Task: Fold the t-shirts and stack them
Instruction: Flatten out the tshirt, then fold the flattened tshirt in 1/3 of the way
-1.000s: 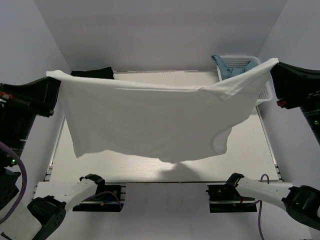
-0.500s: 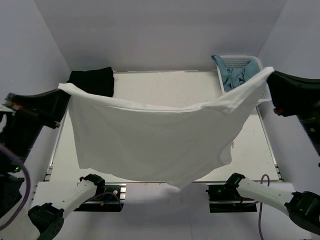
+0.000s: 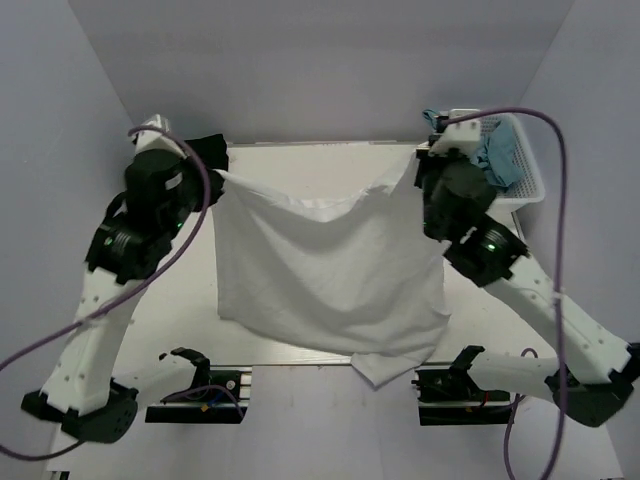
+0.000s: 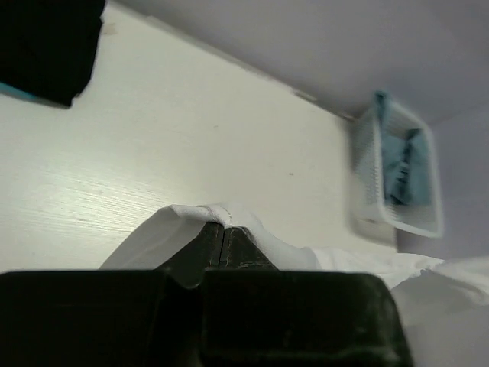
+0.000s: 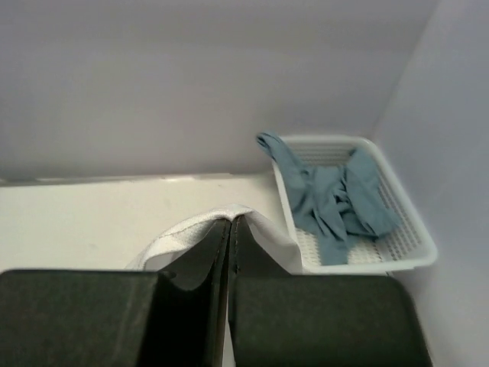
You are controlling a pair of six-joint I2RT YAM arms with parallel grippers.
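The white t-shirt (image 3: 325,270) hangs spread between my two grippers over the table, its lower edge drooping past the near table edge. My left gripper (image 3: 213,176) is shut on its upper left corner; the wrist view shows the hem (image 4: 218,214) pinched at the closed tips (image 4: 222,228). My right gripper (image 3: 415,158) is shut on the upper right corner, with the white cloth (image 5: 229,214) folded over the closed tips (image 5: 231,222). The black t-shirt (image 3: 205,150) lies folded at the far left corner, partly hidden by the left arm; it also shows in the left wrist view (image 4: 46,42).
A white plastic basket (image 3: 525,170) with blue-grey cloth (image 3: 495,155) stands at the far right corner, also in the right wrist view (image 5: 412,248). Grey walls close in the table (image 3: 300,165) on three sides. Both arms reach far over the table.
Both grippers moved inward and down, from the side walls to over the table. The shirt is narrower and slacker, lower, its top edge sagging.
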